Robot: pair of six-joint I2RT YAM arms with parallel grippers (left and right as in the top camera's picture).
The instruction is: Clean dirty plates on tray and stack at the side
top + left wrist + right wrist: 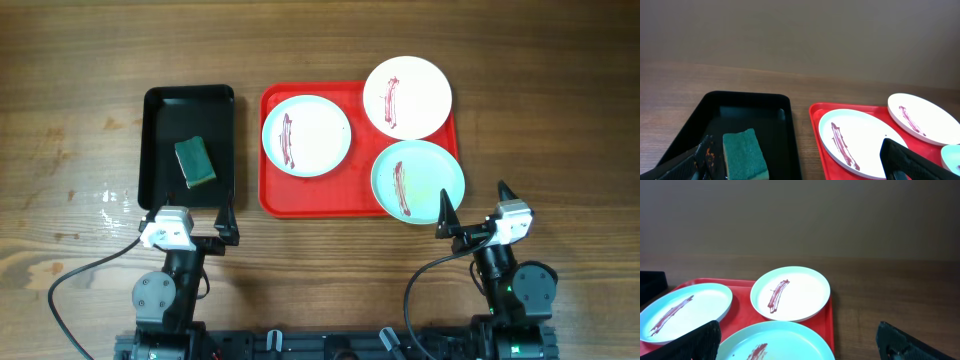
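Task unstarted, we judge: the white plate (407, 97) and two mint plates (306, 135) (417, 181) — round, shallow, glossy — lie on the red plastic tray (340, 195), each streaked dark red, none stacked. Porous green sponge (195, 162) in the black tray (165, 120). We note left fingers (910, 160) and right fingers (905, 342) spread wide — empty.
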